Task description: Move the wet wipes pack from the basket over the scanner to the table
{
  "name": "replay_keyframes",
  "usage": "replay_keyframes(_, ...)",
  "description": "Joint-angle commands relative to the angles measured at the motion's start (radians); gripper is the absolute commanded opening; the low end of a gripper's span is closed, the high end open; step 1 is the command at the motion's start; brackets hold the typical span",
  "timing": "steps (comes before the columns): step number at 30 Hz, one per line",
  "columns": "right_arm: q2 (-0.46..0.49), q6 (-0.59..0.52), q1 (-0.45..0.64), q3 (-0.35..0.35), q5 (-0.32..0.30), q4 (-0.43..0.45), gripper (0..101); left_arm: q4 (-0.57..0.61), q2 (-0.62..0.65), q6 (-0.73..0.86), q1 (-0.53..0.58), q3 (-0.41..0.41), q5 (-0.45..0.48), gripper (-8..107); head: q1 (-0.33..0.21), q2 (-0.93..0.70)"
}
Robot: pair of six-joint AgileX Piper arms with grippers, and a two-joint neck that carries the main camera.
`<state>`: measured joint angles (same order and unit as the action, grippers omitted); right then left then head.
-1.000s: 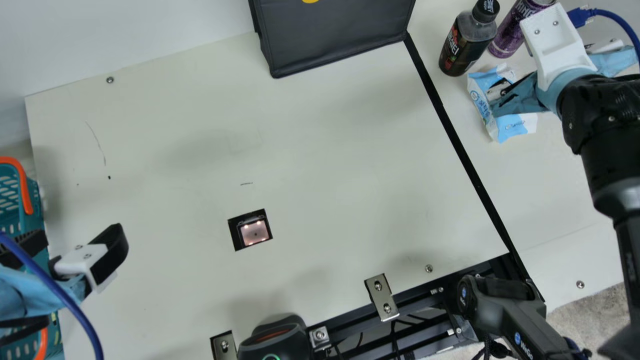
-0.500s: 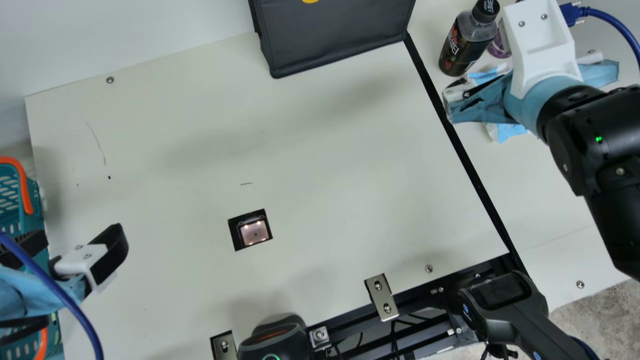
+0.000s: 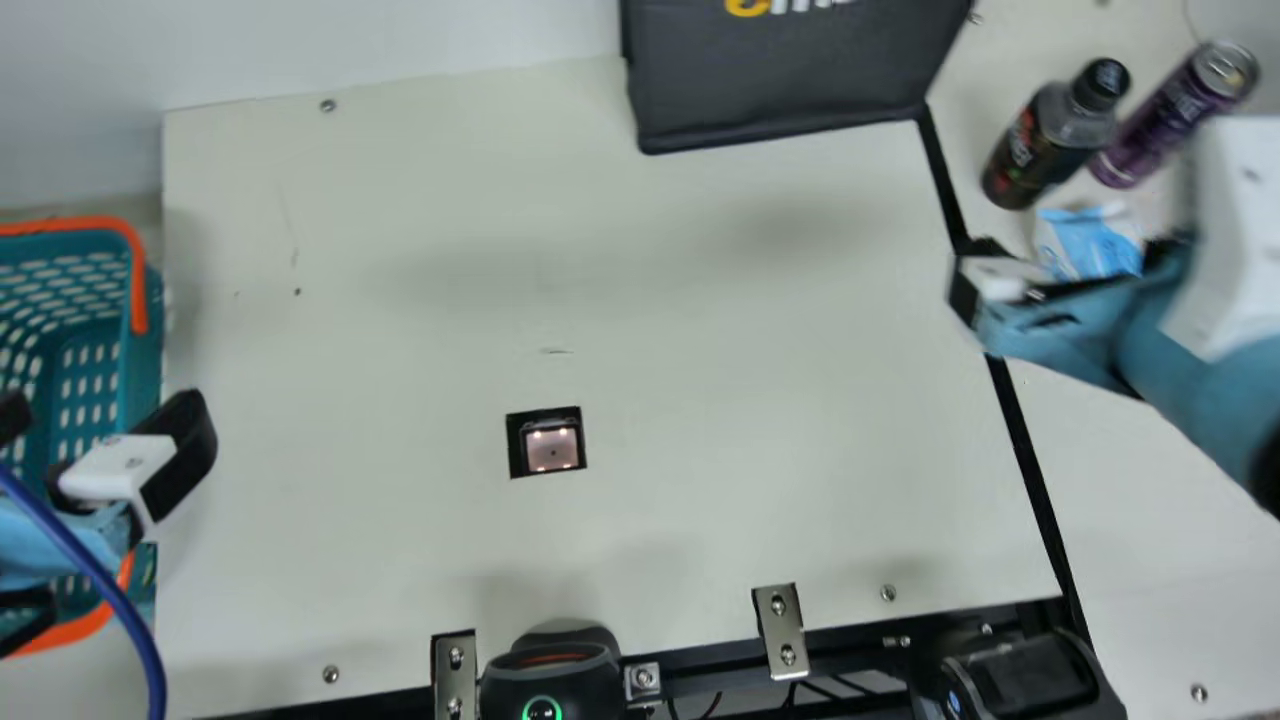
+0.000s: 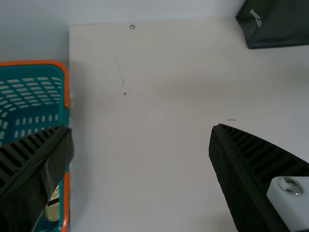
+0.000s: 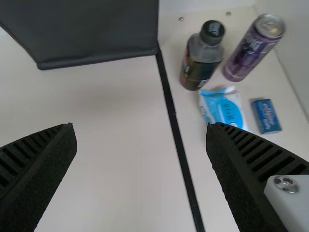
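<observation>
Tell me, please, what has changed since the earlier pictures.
The right gripper has moved from above the wipes pack to the dark strip, inward toward the scanner, and is open and empty. The main view has also turned. Nothing was visibly grasped; the pack, bottle and can stayed put, and the left gripper is still by the basket.
</observation>
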<state>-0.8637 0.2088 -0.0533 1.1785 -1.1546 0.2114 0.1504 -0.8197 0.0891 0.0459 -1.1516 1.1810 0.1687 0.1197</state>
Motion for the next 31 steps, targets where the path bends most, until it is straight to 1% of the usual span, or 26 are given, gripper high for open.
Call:
replay_keyframes(1,0.028,-0.129,0.02,0.007,-0.009,-0.067,95,-0.046,0.019,-0.03,-0.005,-0.015,0.008,90,-0.03,-0.092)
replay_keyframes(5,0.077,-0.172,0.032,0.024,-0.035,-0.137,95,-0.116,0.059,-0.083,-0.016,-0.048,0.029,90,-0.03,-0.092)
replay_keyframes(6,0.09,-0.183,0.035,0.029,-0.042,-0.155,95,-0.125,0.064,-0.089,-0.018,-0.052,0.032,90,-0.03,-0.092)
replay_keyframes(7,0.102,-0.193,0.038,0.033,-0.049,-0.172,95,-0.101,0.059,-0.077,-0.016,-0.047,0.032,90,-0.03,-0.092)
replay_keyframes(9,0.12,-0.209,0.042,0.039,-0.058,-0.197,95,-0.121,0.066,-0.089,-0.016,-0.052,0.033,90,-0.03,-0.092)
replay_keyframes(10,0.11,-0.199,0.04,0.039,-0.06,-0.171,95,-0.123,0.066,-0.089,-0.016,-0.052,0.033,90,-0.03,-0.092)
replay_keyframes(13,0.123,-0.209,0.042,0.041,-0.066,-0.201,95,-0.123,0.066,-0.089,-0.016,-0.052,0.033,90,-0.03,-0.092)
replay_keyframes(31,0.125,-0.209,0.042,0.041,-0.069,-0.201,95,-0.123,0.066,-0.089,-0.016,-0.052,0.033,90,-0.03,-0.092)
